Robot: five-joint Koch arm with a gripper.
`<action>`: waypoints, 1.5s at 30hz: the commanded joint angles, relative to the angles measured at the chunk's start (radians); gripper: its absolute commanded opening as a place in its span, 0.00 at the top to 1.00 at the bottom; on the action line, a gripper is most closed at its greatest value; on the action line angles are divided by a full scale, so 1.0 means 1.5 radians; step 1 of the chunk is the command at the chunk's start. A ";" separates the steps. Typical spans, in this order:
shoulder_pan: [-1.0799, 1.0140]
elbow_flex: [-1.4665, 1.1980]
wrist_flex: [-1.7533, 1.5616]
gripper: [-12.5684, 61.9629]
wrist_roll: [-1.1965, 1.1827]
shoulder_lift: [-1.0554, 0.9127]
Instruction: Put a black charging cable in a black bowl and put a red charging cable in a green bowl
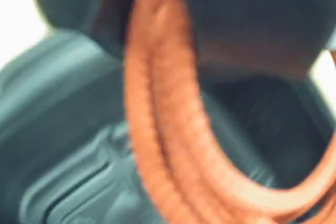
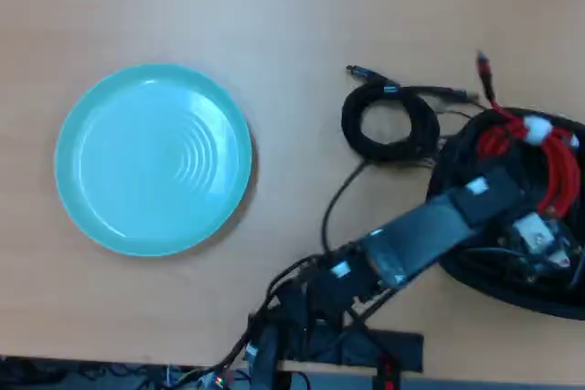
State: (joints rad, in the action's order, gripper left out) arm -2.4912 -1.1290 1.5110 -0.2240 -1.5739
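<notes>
Red cable (image 1: 168,129) fills the wrist view, its looped strands blurred and pressed close to the lens, with dark glossy plastic behind it. Whether the jaws (image 2: 539,226) are clamped on it I cannot tell; they are buried among cable and wiring in the overhead view and out of focus in the wrist view.

Taking the black bowl (image 2: 484,285) as the landmark, seen from overhead: the tabletop (image 2: 302,6) spreads pale and woody all around it, and the bowl itself sits at the right edge, partly cut off by the frame. The arm (image 2: 430,235) reaches into the bowl from the lower left, its base sitting near the front edge of the tabletop, with thin loose wires (image 2: 334,203) trailing off it. The green bowl (image 2: 154,159) lies well apart from the black bowl, far to the left, round and shallow with ripple rings at its centre. The black cable (image 2: 391,121) rests on the tabletop just beside the black bowl's upper left rim, wound in a coil with two plug ends sticking out. The red cable, with its white tie (image 2: 537,128), lies over the black bowl's upper part, one plug end poking past the rim.
</notes>
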 commanded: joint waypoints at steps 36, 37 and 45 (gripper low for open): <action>0.709 0.232 -0.035 0.92 -0.041 0.127; 0.715 0.232 -0.035 0.92 -0.043 0.147; 0.750 0.237 -0.028 0.87 -0.045 0.230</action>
State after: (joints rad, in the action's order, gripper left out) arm -1.3714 -1.0845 1.5064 -0.2669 -1.2103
